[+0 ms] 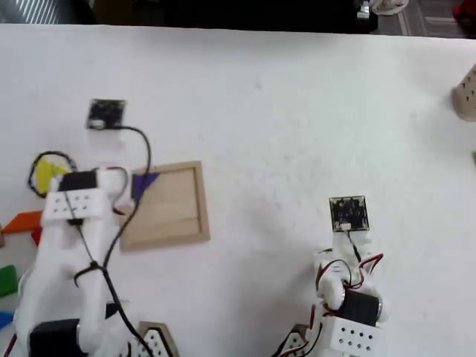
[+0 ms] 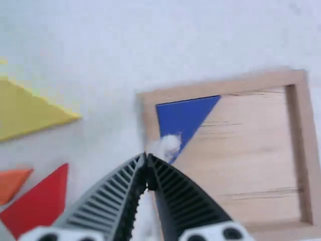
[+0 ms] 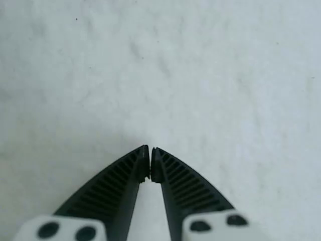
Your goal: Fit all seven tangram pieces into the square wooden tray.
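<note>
The square wooden tray point(image 1: 182, 223) point(image 2: 301, 150) lies left of the table's middle. A blue triangle point(image 2: 186, 116) point(image 1: 146, 181) lies flat in its far left corner. My left gripper point(image 2: 147, 159) is shut with nothing in it, its tips over the tray's left rim just beside the blue triangle. Left of the tray lie a yellow triangle point(image 2: 25, 110) point(image 1: 49, 171), a red piece point(image 2: 42, 203) point(image 1: 36, 236) and an orange piece point(image 2: 12, 182) point(image 1: 22, 221). My right gripper point(image 3: 150, 164) is shut and empty above bare white table, at the front right point(image 1: 348, 216).
A green piece point(image 1: 7, 280) and a blue piece point(image 1: 4, 320) lie at the table's left edge. A black cable point(image 1: 141, 149) runs from the left arm over the tray's corner. A perforated wooden object point(image 1: 466, 93) stands at the far right.
</note>
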Tool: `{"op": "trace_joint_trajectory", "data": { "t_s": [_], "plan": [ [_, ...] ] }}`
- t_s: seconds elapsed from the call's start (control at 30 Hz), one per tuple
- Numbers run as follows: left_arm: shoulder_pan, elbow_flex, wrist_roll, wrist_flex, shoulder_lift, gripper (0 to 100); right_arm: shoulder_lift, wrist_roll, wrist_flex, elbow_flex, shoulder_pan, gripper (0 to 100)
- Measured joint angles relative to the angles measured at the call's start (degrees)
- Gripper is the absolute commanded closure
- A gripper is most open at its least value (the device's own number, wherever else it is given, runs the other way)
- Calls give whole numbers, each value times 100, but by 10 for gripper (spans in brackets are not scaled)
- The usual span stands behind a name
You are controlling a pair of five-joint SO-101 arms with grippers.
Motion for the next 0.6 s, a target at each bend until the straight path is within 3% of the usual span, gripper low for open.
{"op": "trace_joint_trajectory", "data": {
  "t_s": [0.2, 0.43, 0.6],
  "plan": [
    [-1160, -457, 0, 510, -9, 959, 0, 0, 0, 0, 0, 979],
    [-1732, -721, 1011, 519, 642, 722, 0, 0, 0, 0, 0, 979],
    [-1741, -730, 1600, 519, 818, 746, 0, 0, 0, 0, 0, 979]
  ]
}}
